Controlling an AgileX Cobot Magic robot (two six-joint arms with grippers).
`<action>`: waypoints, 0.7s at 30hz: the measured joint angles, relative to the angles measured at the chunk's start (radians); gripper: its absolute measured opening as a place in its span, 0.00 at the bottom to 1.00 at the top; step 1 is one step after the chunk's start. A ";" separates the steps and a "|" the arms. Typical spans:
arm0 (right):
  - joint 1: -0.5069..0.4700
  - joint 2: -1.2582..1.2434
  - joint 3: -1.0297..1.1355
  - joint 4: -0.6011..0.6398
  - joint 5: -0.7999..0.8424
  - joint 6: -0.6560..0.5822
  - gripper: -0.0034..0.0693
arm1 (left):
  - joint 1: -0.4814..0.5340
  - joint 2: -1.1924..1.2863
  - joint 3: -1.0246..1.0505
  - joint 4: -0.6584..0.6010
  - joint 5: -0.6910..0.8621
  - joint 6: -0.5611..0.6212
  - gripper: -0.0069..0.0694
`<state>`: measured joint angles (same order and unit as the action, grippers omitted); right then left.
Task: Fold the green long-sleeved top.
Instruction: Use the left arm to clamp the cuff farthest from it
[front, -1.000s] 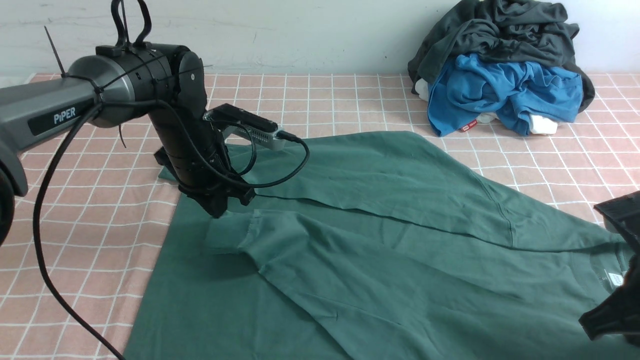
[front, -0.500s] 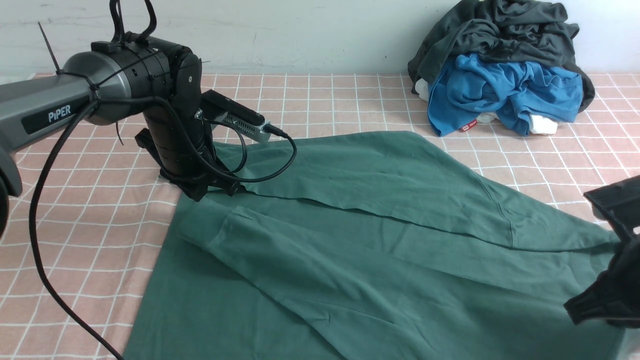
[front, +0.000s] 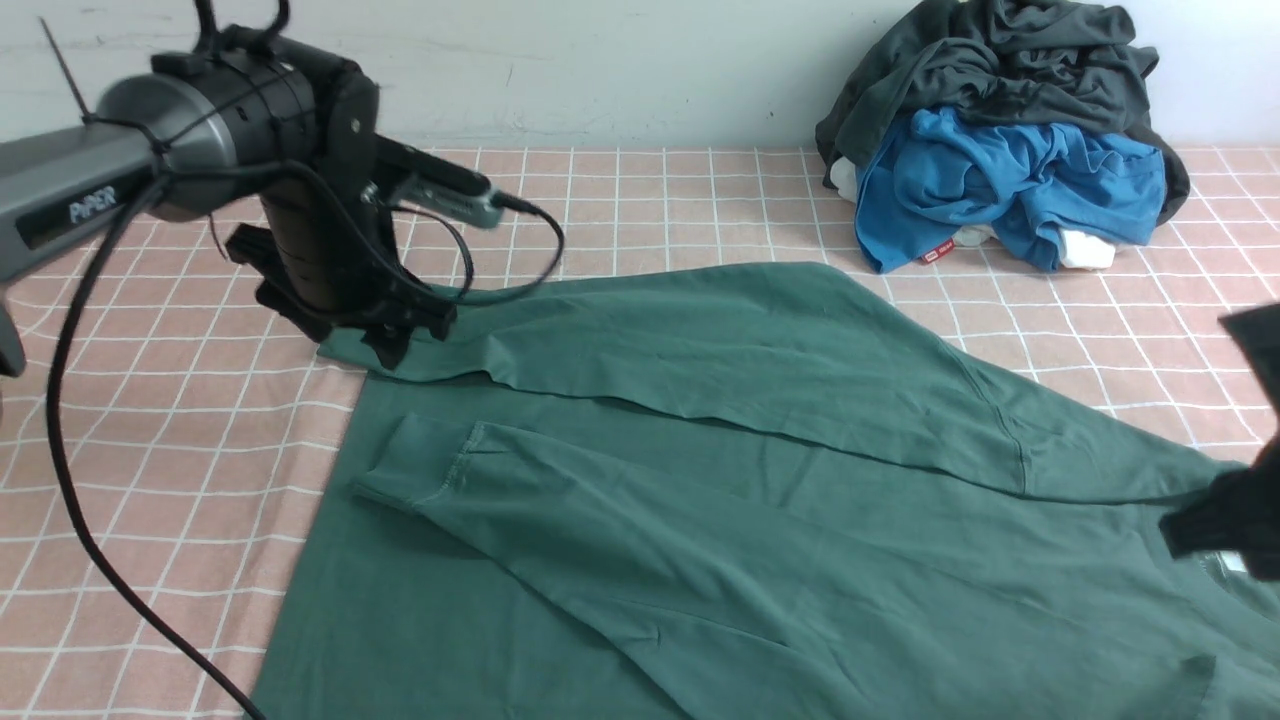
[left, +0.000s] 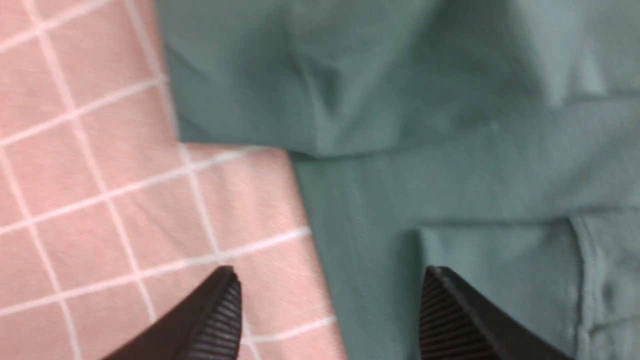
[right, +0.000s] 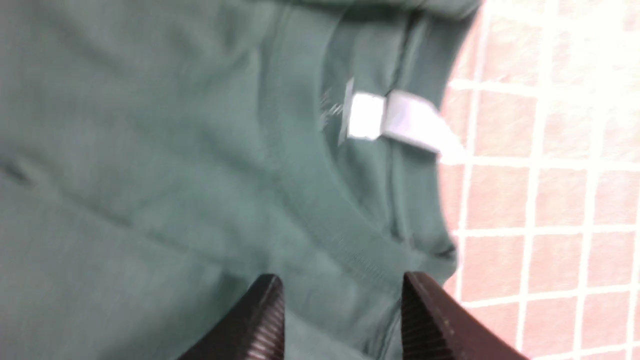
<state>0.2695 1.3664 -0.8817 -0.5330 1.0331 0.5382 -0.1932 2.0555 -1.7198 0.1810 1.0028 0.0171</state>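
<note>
My left gripper (left: 330, 272) and right gripper (right: 341, 276) have jaws apart, empty. Just past the right one, the top (right: 150, 150) has a white label (right: 367, 116), too blurry to read.

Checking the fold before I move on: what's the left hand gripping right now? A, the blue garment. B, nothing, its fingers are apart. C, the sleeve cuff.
B: in the wrist view the left hand has its fingers spread with nothing between them, and the cuff lies loose on the green long-sleeved top.
</note>
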 joint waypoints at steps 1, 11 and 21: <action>0.000 0.000 -0.020 0.000 0.000 0.003 0.50 | 0.018 0.000 -0.013 -0.015 -0.001 -0.001 0.69; 0.000 0.011 -0.130 0.093 -0.144 -0.039 0.51 | 0.199 0.099 -0.056 -0.171 -0.065 -0.004 0.70; 0.000 0.121 -0.132 0.105 -0.172 -0.062 0.51 | 0.222 0.195 -0.082 -0.330 -0.261 0.020 0.70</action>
<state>0.2695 1.4874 -1.0142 -0.4280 0.8609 0.4765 0.0289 2.2503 -1.8018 -0.1489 0.7414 0.0369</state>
